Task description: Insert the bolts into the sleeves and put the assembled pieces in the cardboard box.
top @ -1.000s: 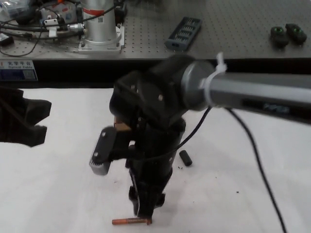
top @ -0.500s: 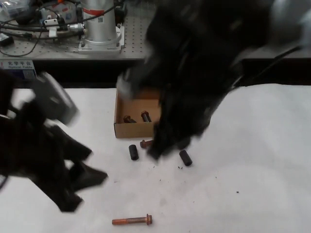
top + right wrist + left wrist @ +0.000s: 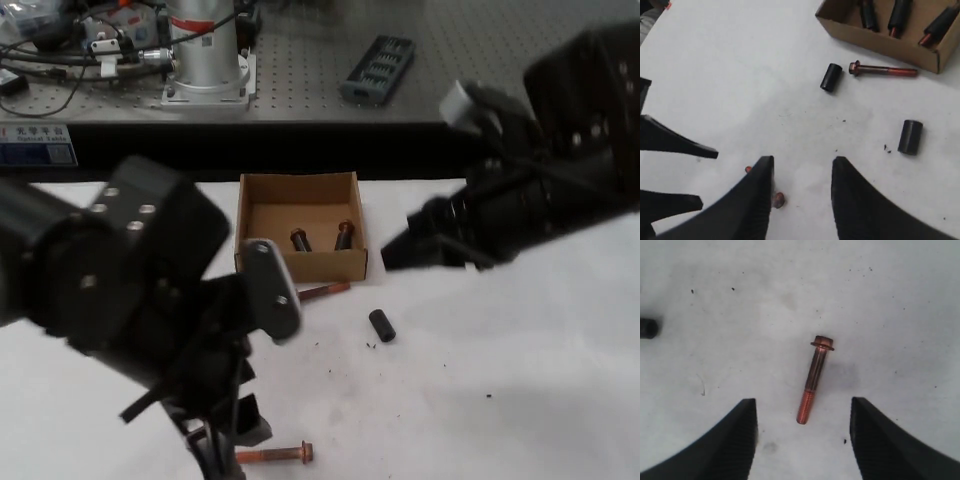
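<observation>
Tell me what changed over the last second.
The right hand drew back from above the near bolt, off to the right, taking nothing. The left hand swung in and now hangs open over that bolt. The bolt, loose sleeve and box stayed put.

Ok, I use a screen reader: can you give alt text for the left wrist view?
A copper-coloured bolt lies on the white bench surface between the left gripper's two open black fingers, untouched. A black sleeve lies farther off.
</observation>
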Tool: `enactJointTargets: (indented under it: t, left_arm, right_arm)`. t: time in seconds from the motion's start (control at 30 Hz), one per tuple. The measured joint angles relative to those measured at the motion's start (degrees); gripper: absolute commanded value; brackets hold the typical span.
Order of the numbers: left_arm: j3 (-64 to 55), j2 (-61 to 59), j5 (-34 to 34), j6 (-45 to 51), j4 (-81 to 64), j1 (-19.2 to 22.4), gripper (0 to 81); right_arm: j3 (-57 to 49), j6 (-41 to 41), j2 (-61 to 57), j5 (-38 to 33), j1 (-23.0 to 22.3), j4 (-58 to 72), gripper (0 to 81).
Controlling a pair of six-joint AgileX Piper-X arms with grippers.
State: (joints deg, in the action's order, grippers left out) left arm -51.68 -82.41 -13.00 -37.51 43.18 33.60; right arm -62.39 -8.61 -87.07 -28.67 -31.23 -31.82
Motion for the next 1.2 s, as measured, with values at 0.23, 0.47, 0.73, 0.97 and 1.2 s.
enactJointTargets:
  t: [0.23, 0.47, 0.73, 0.97, 1.2]
  left_arm:
    - [-2.7, -4.5, 2.5, -4.8, 2.2, 0.6, 41.4]
    - [-6.9, -10.6, 4.5, -8.9, 9.2, 0.8, 41.4]
    - [-11.1, -15.3, 4.7, -9.0, 10.4, 3.1, 41.4]
    - [-11.0, -17.0, 4.7, -9.0, 10.9, 4.1, 41.4]
    - [-11.0, -17.2, 4.7, -9.0, 10.4, 4.4, 41.0]
  right_arm:
    - [4.6, 1.5, 2.9, -3.5, 0.2, 2.5, 29.5]
    - [4.7, 1.9, 4.3, -5.3, 0.2, 9.2, 29.5]
    - [5.9, 1.8, 4.3, -5.4, 0.2, 9.5, 29.5]
    - [7.9, 1.8, 4.3, -5.4, 0.2, 10.7, 29.5]
    - [8.6, 1.8, 4.3, -5.4, 0.2, 10.7, 29.5]
